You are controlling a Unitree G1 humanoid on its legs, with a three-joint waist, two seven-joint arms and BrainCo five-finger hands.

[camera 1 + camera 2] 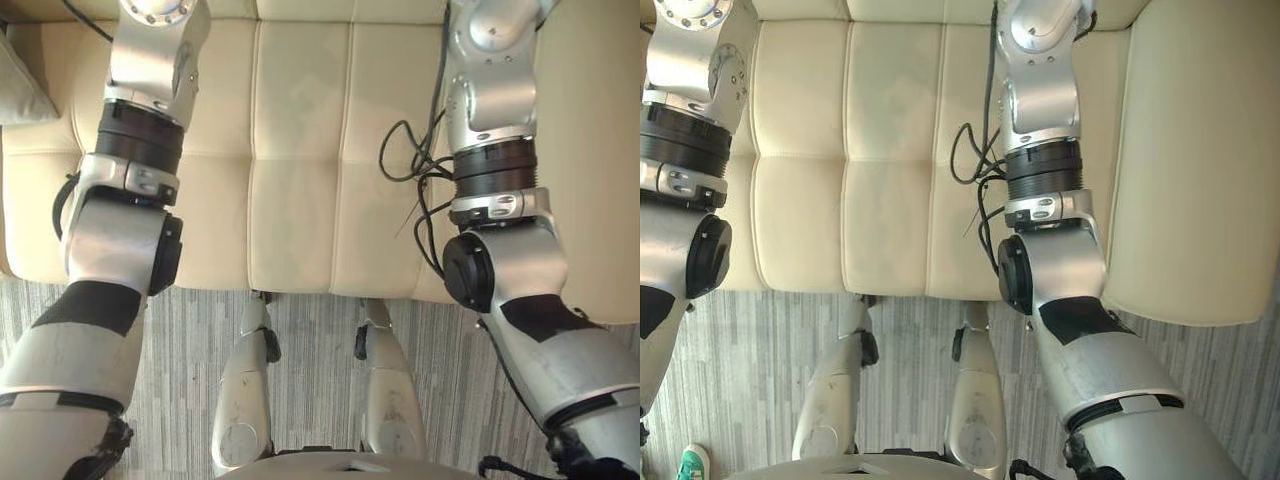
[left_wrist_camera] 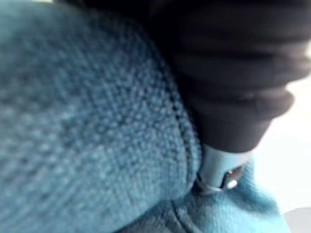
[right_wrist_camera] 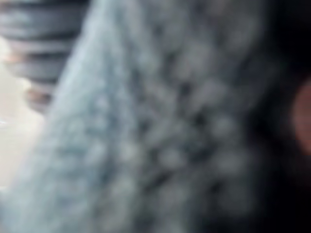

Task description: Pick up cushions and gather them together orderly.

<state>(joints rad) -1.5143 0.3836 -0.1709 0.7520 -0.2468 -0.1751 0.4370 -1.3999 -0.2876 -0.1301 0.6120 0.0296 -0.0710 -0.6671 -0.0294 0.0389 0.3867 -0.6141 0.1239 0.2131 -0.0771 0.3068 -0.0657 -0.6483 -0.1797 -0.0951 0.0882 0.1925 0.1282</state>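
Left wrist view: blue cushion crowded left hand.
Fingers: hidden; state couldn't be told.
Risk: unsure hold might drop it.

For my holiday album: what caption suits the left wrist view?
Blue knitted cushion seen up close beside the left hand.

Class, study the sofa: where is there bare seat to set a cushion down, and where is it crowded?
The tufted cream seat lies bare between the left arm and right arm, down to its front edge. Crowded: the left end, where a pale cushion sits, and the strip beside the armrest under the right arm.
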